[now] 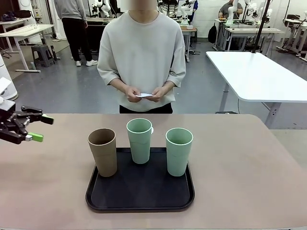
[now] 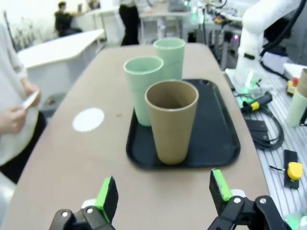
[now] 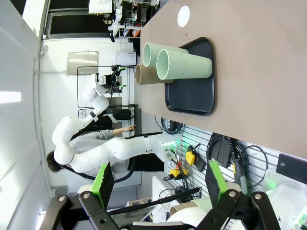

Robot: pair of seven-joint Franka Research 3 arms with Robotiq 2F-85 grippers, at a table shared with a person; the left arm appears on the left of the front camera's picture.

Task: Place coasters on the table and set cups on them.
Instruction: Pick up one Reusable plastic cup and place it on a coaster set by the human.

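With the left gripper (image 1: pixel 42 128) and right gripper (image 3: pixel 158 179) both spread wide and holding nothing, three cups (image 1: pixel 140 141) crowd the tray (image 1: pixel 139 194), one coaster (image 2: pixel 88 119) lies on the table (image 1: pixel 240 167) beyond it, and a wide-jawed reach could topple a neighbour.

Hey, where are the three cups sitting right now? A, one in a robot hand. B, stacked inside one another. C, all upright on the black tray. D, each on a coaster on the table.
C: the brown cup, the middle green cup and the right green cup all stand upright and separate on the black tray.
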